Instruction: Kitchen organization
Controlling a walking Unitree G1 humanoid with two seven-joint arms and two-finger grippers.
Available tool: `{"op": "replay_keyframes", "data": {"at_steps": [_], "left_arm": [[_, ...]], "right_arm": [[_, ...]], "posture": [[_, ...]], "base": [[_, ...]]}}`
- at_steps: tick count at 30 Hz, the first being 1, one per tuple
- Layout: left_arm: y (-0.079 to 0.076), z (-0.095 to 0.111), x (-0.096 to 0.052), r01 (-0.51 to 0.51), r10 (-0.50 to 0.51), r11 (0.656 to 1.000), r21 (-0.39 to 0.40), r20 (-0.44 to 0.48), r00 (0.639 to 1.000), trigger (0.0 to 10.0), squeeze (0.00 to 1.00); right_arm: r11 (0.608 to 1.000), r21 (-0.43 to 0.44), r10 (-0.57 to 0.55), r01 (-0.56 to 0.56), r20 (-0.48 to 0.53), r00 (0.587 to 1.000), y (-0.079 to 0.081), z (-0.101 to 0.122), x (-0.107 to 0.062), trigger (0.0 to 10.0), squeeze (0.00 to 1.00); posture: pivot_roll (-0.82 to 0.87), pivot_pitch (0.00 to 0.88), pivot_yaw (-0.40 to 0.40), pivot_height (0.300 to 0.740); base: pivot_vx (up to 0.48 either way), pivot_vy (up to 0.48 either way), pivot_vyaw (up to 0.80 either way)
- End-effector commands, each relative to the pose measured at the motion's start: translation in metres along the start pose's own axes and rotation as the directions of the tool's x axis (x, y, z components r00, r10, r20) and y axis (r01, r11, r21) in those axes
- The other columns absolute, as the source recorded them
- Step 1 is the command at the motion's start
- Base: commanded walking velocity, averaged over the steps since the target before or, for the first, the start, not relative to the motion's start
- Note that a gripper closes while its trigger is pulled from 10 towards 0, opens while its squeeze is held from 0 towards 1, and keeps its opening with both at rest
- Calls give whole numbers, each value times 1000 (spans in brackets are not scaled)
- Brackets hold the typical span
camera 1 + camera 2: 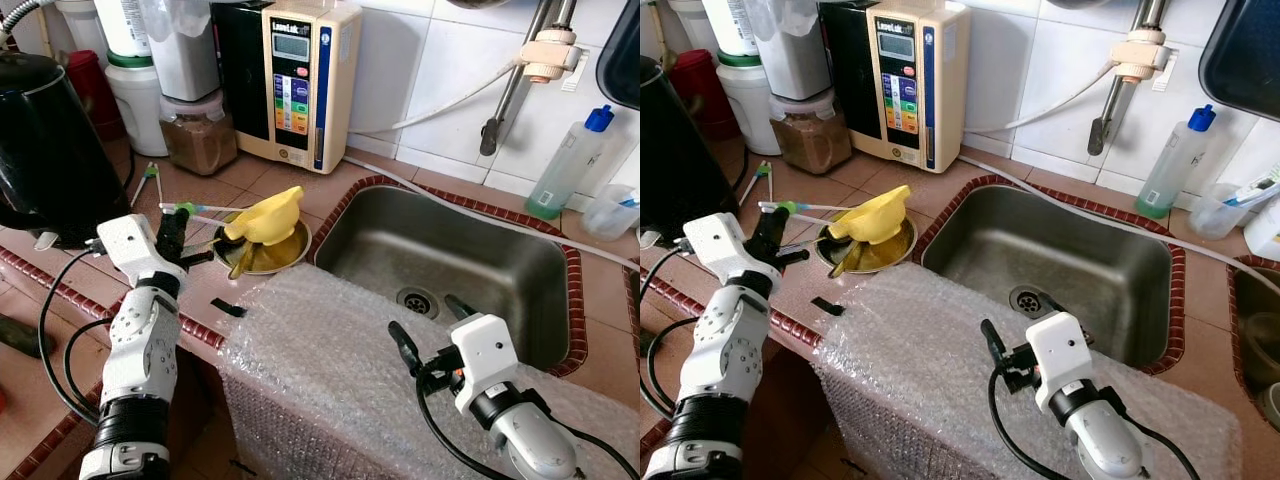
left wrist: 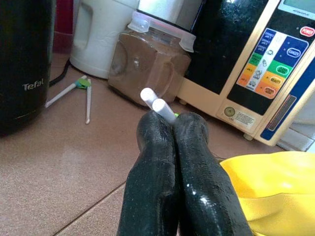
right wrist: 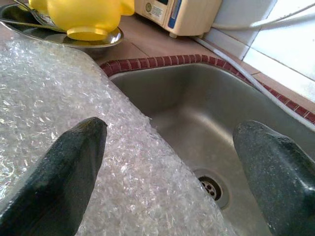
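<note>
The left gripper (image 2: 170,135) is closed tight on a pair of thin white sticks (image 2: 156,102), smooth and round-ended like plastic chopsticks or straws, whose tips poke out just past the glossy black fingers (image 2: 157,162); in the head views a green-tipped white stick (image 1: 205,208) runs rightward from that gripper toward the yellow plastic bowl (image 1: 266,217). The bowl sits tilted in a shallow, shiny metal dish (image 1: 283,255) on the reddish-brown tiled counter (image 1: 250,172), just left of the stainless steel sink (image 1: 450,255). A crinkled sheet of clear bubble wrap (image 1: 330,370) drapes over the near counter edge and the sink's near rim. The right gripper (image 3: 170,167) hovers above the wrap at the sink's near edge, its two fingers spread wide with nothing between them. Far left stands a black kettle (image 1: 50,150); behind it, against the white wall tiles, are a lidded clear container of brown powder (image 1: 200,135) and a cream-and-black water appliance (image 1: 300,80). A white-and-green clip-like tool (image 2: 81,88) lies on the counter near the container.
</note>
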State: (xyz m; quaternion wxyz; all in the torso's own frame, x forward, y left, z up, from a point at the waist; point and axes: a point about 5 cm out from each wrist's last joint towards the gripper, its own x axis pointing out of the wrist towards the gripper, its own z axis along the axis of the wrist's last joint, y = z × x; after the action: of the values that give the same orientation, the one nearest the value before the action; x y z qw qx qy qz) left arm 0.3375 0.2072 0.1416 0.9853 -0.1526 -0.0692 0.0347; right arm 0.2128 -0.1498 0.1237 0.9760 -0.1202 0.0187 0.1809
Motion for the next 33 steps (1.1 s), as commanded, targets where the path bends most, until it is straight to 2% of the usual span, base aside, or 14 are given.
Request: {"op": "replay_keyframes", "data": {"at_steps": [1,3,5,8,12,15,17,26,30,31,32,33], "left_arm": [[-4,7,3,-3,3,1000,-7,30,1000,0,0],[-10,15,5,19,-17,999,-33,56,998,0,0],[-20,19,7,84,-80,994,-70,61,995,0,0],[-30,25,6,146,-141,987,-70,80,987,0,0],[-36,44,7,165,-156,985,-56,139,978,0,0],[-44,54,9,201,-186,976,-86,159,970,0,0],[-54,53,9,264,-245,955,-134,143,959,0,0],[-60,43,5,293,-281,944,-154,96,955,0,0],[-62,39,5,302,-295,945,-125,75,953,0,0],[-60,38,5,287,-281,951,-116,66,957,10000,431],[-55,36,8,246,-241,963,-110,54,969,10000,1000],[-52,35,9,225,-220,968,-111,51,974,10000,1000]], "right_arm": [[1000,-6,-14,14,-2,1000,-2,-1,0,10000,0],[1000,5,-16,16,8,1000,-4,0,-1,10000,0],[1000,11,-15,15,12,1000,-4,1,-1,10000,0],[1000,10,-14,14,13,1000,-4,0,-1,10000,0],[1000,8,-18,17,15,1000,-5,0,-1,10000,0],[1000,2,-18,18,14,1000,-6,-1,-1,10000,0],[1000,-7,-11,11,16,1000,-5,-2,0,10000,0],[1000,-18,-6,7,21,1000,-3,-2,1,10000,0],[1000,-21,-6,7,18,1000,-2,-3,0,10000,0],[1000,-22,-6,7,17,1000,-2,-4,0,10000,0],[1000,-25,-6,7,16,1000,-1,-4,0,10000,0],[1000,-26,-7,7,16,1000,-1,-4,0,10000,0]], "posture": [[65,0,-20,740],[65,0,-20,740],[69,0,-22,740],[69,0,-21,740],[70,0,-22,740],[77,0,-23,740],[77,0,-23,740],[70,0,-15,740],[68,0,-12,740],[67,0,-10,740],[66,0,-9,740],[65,0,-8,740]], "base": [[0,0,0],[0,0,0],[0,0,0],[0,0,0],[0,0,0],[0,0,0],[0,0,0],[0,0,0],[0,0,0],[0,0,0],[0,0,0],[0,0,0]]}}
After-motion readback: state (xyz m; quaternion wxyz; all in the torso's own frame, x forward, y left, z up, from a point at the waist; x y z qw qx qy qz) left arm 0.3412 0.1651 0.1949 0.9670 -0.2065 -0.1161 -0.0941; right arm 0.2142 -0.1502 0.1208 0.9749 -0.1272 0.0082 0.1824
